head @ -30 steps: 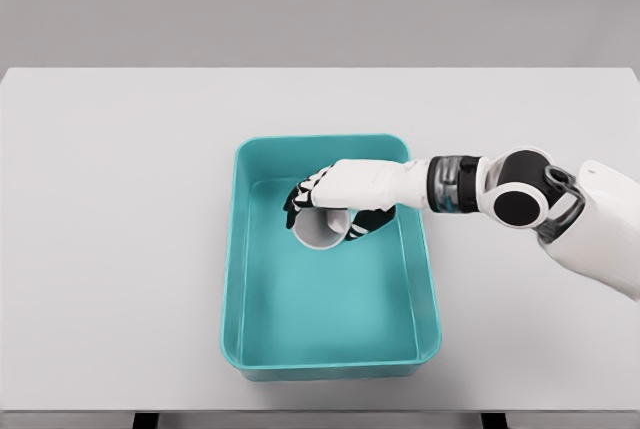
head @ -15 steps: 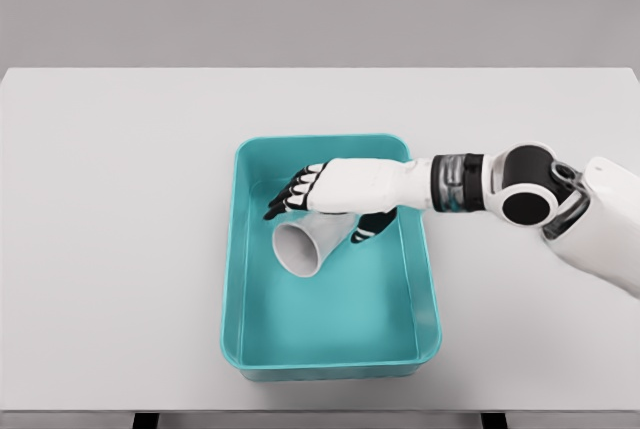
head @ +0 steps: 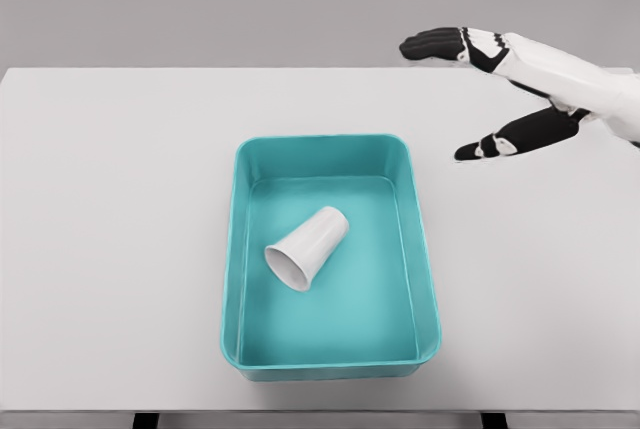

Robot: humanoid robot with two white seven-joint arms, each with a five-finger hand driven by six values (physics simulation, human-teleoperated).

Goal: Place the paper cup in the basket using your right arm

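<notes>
Unmarked paper cup (head: pixel 306 247) lies in basket (head: pixel 428 279); right hand (head: pixel 520 79) spread.

Bright, even, diffuse lighting; no clear source direction. Shadows very faint: soft darkening inside teal basket (head: pixel 237 249) walls, slight shade under paper cup (head: pixel 307 246). No glare on white table (head: pixel 120 249). Render clean, mildly soft throughout, no motion blur on right hand (head: pixel 500 89). No edge distortion; flat grey backdrop.
</notes>
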